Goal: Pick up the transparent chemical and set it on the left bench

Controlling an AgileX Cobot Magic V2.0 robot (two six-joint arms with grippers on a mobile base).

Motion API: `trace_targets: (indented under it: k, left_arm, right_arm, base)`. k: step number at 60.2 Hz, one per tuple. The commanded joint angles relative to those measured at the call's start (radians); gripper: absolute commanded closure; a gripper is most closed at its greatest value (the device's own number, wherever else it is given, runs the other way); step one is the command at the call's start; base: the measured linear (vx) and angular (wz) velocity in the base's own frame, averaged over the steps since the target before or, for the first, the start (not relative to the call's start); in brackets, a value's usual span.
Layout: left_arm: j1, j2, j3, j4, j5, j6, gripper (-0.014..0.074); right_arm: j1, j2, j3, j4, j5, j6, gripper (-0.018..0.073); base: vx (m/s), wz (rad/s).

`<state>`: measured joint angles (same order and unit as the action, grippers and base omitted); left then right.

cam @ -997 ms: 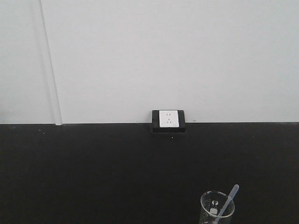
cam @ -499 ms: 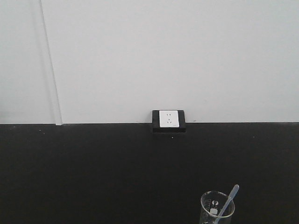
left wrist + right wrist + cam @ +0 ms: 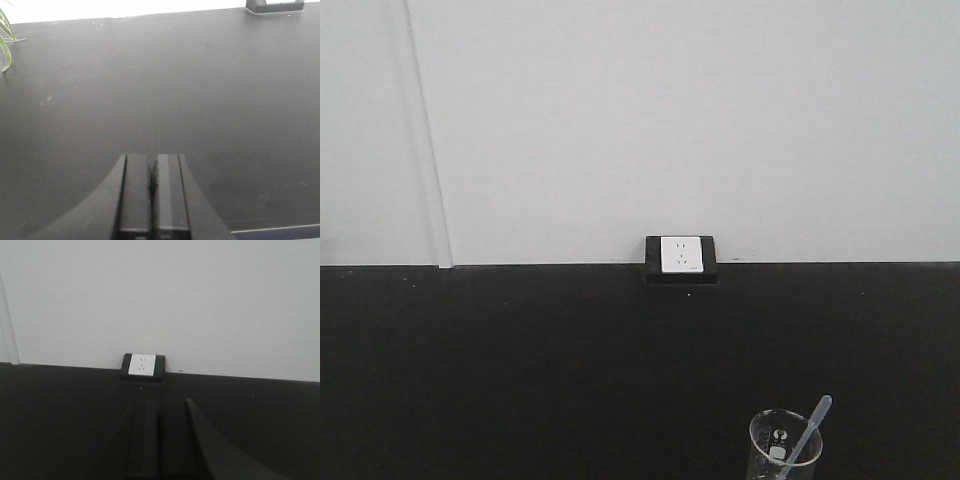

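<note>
No legible text is seen; white marks are printed on the beaker (image 3: 770, 450), but they cannot be read.

My front camera is looking level across the black worktop (image 3: 520, 370) at the white wall (image 3: 670, 120), with the wall socket (image 3: 681, 255) near centre. My right wrist camera is facing that same socket from nearer, over my right gripper (image 3: 160, 440). My left wrist camera is tilting down close over my left gripper (image 3: 152, 187), catching only the socket's base at its top right corner.
</note>
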<state>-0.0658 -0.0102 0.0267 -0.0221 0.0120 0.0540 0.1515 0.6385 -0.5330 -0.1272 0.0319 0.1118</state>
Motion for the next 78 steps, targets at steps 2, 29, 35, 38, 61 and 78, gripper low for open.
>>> trace_targets:
  k: [2,29,35,38,61,78]
  left_arm:
    - [-0.002,-0.019,0.016,-0.001,-0.078,-0.008,0.0600]
    - [-0.002,-0.019,0.016,-0.001,-0.078,-0.008,0.0600]
    - [-0.002,-0.019,0.016,-0.001,-0.078,-0.008,0.0600]
    - [-0.002,-0.019,0.016,-0.001,-0.078,-0.008,0.0600]
    - [-0.002,-0.019,0.016,-0.001,-0.078,-0.008,0.0600]
    - [-0.002,-0.019,0.016,-0.001,-0.078,-0.008,0.0600]
  right_arm:
    - [-0.005,0.035,-0.038,-0.003,-0.103,-0.007,0.0461]
    - [-0.006,0.068,-0.037,0.101,-0.158,0.131,-0.0066]
    - [-0.006,0.145,-0.037,0.152,-0.189,0.137,-0.0046]
    - [-0.006,0.205,-0.037,0.177,-0.230,0.140,-0.0026]
    - [-0.006,0.664,-0.085,0.354,-0.432,0.162,0.0064]
    - [-0.006,0.854,-0.242,0.299,-0.424,0.247,0.0064]
  base:
    - [0.00,0.00]
    - [0.00,0.00]
    - [0.00,0.00]
    - [0.00,0.00]
    - [0.00,0.00]
    - [0.00,0.00]
